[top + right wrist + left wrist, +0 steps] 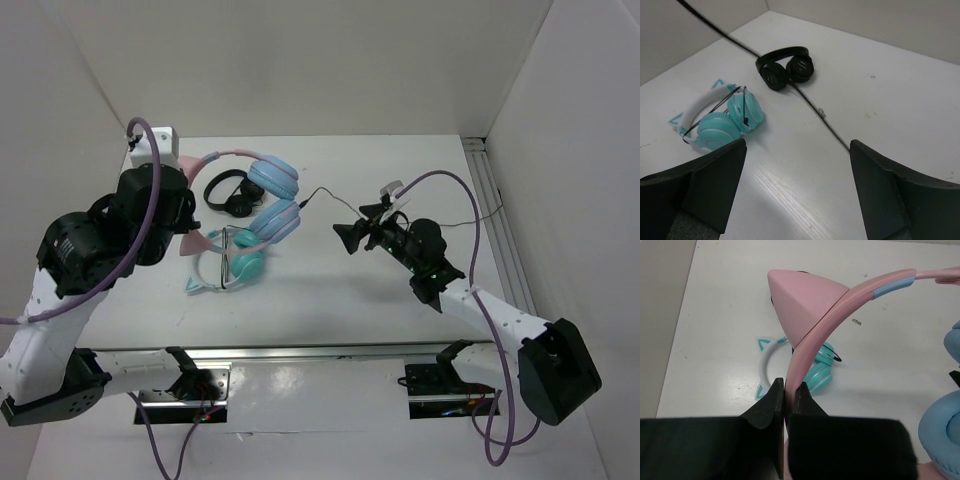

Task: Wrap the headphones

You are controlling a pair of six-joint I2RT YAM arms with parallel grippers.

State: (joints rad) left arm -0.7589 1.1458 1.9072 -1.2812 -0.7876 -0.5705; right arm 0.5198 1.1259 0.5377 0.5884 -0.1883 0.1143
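left claw [785, 387] closed on the headband of the pink cat-ear headphones [275, 180], pinching it just below 1 pink ear [805, 302]. wrist view: band arcs up from the jaws toward 2 o'clock, a light blue segment on it. both light blue cups sit at 3 o'clock of the claw in the top view, left-centre of the counter [400, 160]. cannot tell if the cups rest on the surface.

thin black cable [325, 190] leaves the cups toward 3 o'clock and reaches the right claw [355, 222]. that claw's jaws stand wide apart and hold nothing. in its wrist view the cable crosses the counter and ends beside 1 finger; contact unclear.

teal-and-white cat-ear headphones [235, 265] lie flat at 6 o'clock of the pink pair. small black headphones [230, 192] lie just at 9 o'clock of the blue cups.
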